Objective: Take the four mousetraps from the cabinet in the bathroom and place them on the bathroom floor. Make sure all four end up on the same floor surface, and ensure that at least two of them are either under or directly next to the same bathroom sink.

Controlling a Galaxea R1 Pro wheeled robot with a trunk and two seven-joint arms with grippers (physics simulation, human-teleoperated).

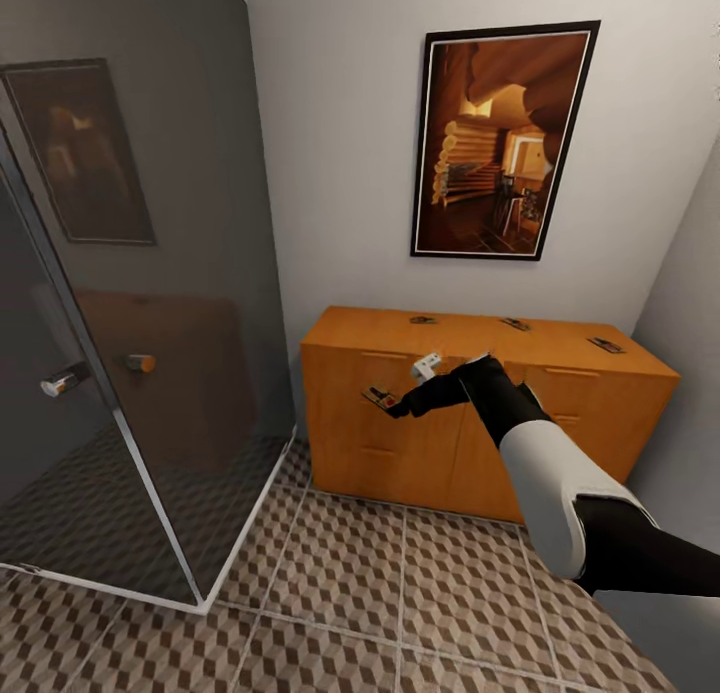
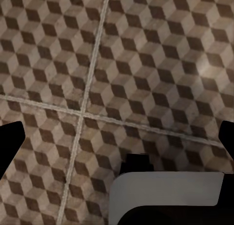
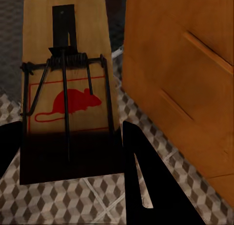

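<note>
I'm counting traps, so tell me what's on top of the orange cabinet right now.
Three mousetraps lie on the cabinet top: one, a second and a third. The right arm hides a little of the front edge.

My right arm (image 1: 540, 443) is built of smooth, rounded shells in two colours. The segment nearest the camera is light grey, followed by a black section, a long pale grey-white section shaped like a swollen capsule, and then another black sleeve that narrows toward the wrist. A small light-grey block with dark spots sits on top of the wrist. The right gripper (image 1: 385, 401) is matte black; in the right wrist view its fingers (image 3: 146, 181) are flat, angular wedges, one with a slim triangular cut-out. In the left wrist view I see black finger tips (image 2: 10, 142) at both edges and a grey-white housing (image 2: 165, 196) with a rounded corner and a black block above it.
</note>
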